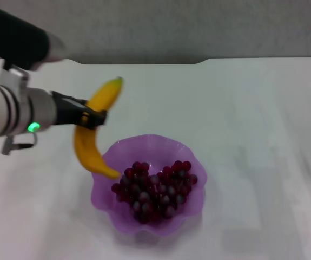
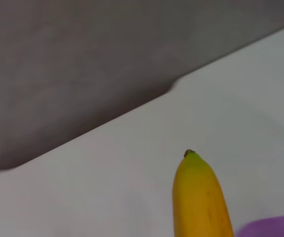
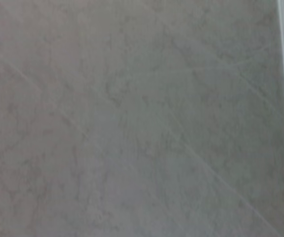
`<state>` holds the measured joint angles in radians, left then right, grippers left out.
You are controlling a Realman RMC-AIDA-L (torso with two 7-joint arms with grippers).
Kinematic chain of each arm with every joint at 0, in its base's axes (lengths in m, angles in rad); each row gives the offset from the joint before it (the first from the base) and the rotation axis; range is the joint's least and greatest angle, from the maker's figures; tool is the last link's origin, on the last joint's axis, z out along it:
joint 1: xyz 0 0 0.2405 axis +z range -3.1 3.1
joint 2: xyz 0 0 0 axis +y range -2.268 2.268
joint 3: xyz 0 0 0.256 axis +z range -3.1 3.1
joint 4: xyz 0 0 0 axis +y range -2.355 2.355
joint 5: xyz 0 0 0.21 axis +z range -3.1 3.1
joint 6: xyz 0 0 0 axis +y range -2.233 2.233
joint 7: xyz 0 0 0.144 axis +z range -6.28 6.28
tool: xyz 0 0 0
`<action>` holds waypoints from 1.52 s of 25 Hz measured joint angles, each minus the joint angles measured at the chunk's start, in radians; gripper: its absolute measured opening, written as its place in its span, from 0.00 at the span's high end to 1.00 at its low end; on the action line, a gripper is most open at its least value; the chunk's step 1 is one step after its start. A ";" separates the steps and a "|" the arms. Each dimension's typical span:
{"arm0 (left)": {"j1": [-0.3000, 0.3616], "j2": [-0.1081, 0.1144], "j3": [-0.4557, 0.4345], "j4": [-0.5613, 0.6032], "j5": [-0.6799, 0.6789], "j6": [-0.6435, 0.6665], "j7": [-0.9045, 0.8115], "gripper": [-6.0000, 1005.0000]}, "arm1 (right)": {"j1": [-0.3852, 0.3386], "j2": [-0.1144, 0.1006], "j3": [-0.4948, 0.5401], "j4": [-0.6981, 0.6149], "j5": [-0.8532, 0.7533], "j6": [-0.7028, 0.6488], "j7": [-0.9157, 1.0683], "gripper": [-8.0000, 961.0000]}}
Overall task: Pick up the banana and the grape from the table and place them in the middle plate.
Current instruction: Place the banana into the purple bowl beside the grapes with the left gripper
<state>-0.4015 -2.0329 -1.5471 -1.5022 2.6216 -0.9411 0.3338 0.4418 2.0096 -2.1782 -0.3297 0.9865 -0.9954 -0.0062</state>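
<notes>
- My left gripper (image 1: pixel 90 118) is clamped around the middle of the banana (image 1: pixel 94 130), holding it in the air above the table (image 1: pixel 242 108)
- The banana hangs nearly upright, greenish tip up and away from me, its lower end over the near-left rim of the middle plate (image 1: pixel 185 151) (I can't tell whether it touches the rim)
- The grape (image 1: pixel 155 189) already lies inside the plate, filling most of the bowl, just beside the banana's lower end
- On my left wrist view I see the banana's green tip (image 2: pixel 193 158), bare white table behind it and a sliver of purple plate (image 2: pixel 275 227)
- My right arm sits at the far right edge of the head view, well away; its gripper isn't in sight, and its wrist camera shows only grey floor (image 3: pixel 132 118)
</notes>
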 joint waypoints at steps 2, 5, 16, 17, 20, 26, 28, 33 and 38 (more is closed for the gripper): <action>0.008 -0.001 0.046 -0.024 -0.008 0.000 0.014 0.51 | 0.000 0.000 0.000 0.000 0.001 0.000 0.000 0.15; 0.011 -0.001 0.114 -0.044 -0.036 0.008 0.025 0.51 | 0.000 0.000 0.001 0.000 0.004 0.000 0.000 0.15; -0.067 -0.002 0.180 0.153 -0.078 0.133 0.067 0.50 | 0.005 0.000 0.002 -0.001 0.002 0.000 0.001 0.15; -0.072 -0.002 0.181 0.168 -0.079 0.138 0.069 0.50 | 0.005 0.000 0.002 -0.003 0.002 0.000 0.001 0.15; -0.080 -0.002 0.187 0.202 -0.077 0.152 0.071 0.50 | 0.006 0.000 0.002 -0.005 0.001 0.000 0.001 0.15; -0.083 -0.003 0.194 0.229 -0.066 0.152 0.072 0.50 | 0.006 0.000 0.002 -0.008 -0.001 0.000 0.001 0.15; -0.083 -0.003 0.195 0.238 -0.052 0.147 0.066 0.50 | 0.005 0.000 0.002 -0.008 -0.001 0.000 0.000 0.15; -0.089 -0.004 0.198 0.256 -0.012 0.139 0.034 0.50 | 0.004 0.000 0.002 -0.008 0.000 -0.001 0.000 0.15; -0.109 -0.003 0.219 0.285 -0.005 0.118 0.018 0.50 | 0.003 0.000 0.002 -0.007 0.000 -0.002 -0.001 0.15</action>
<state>-0.5107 -2.0360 -1.3284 -1.2172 2.6169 -0.8234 0.3515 0.4448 2.0095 -2.1767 -0.3371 0.9863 -0.9970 -0.0073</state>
